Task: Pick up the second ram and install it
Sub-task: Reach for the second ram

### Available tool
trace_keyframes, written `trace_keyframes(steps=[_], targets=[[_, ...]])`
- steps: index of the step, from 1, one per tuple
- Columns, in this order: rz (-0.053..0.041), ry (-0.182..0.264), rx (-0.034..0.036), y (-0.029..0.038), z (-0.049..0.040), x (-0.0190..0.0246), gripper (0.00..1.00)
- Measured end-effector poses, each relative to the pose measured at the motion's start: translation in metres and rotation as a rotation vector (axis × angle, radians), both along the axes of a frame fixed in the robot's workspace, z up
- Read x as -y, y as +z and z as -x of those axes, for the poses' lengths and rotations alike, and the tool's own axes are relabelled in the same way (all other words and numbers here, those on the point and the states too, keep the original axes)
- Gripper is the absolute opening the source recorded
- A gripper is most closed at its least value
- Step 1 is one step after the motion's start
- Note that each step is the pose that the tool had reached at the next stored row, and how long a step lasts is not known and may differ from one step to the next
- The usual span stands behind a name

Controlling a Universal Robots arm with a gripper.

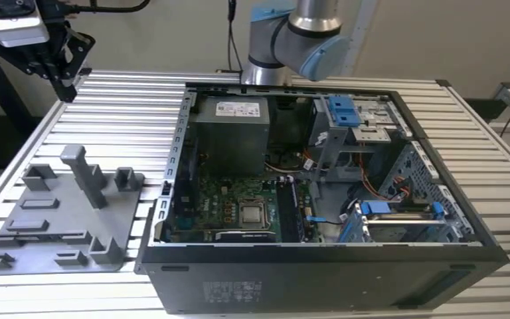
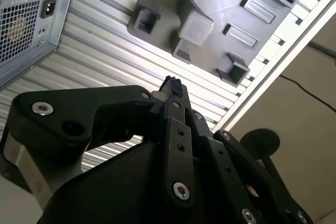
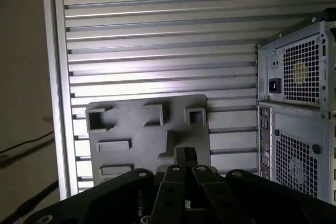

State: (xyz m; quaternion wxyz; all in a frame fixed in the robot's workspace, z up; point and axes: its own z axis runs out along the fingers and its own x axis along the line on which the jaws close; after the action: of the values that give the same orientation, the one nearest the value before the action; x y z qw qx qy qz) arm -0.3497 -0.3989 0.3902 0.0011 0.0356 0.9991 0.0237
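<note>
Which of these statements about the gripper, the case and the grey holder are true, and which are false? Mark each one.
1. The gripper hangs above the table, on the exterior view's left of the case. True.
2. The case is closed. False: its side is open and the board shows.
3. The holder lies on the table beside the case. True.
4. The processor lies on the holder. False: it sits on the board inside the case.
5. The gripper is wide open. False: it is shut in both wrist views.
</note>
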Motion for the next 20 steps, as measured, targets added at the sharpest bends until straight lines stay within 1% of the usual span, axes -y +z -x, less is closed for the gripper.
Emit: trace_keyframes(steps=[3, 5, 11, 17, 18, 20], targets=[[-0.0001, 0.000, -0.0009, -0.0002, 0.0055, 0.0000, 0.11], [0.0000, 0.000, -0.0011, -0.0003, 0.0114, 0.0000, 0.11], [-0.0001, 0.000, -0.0009, -0.0016, 0.0380, 0.0000, 0.11], [-0.0001, 0.000, -0.0008, -0.0029, 0.0581, 0.0000, 0.11], [-0.0001, 0.000, -0.0004, -0.0030, 0.0610, 0.0000, 0.11], [0.0000, 0.000, -0.0002, -0.0030, 0.0624, 0.0000, 0.11]])
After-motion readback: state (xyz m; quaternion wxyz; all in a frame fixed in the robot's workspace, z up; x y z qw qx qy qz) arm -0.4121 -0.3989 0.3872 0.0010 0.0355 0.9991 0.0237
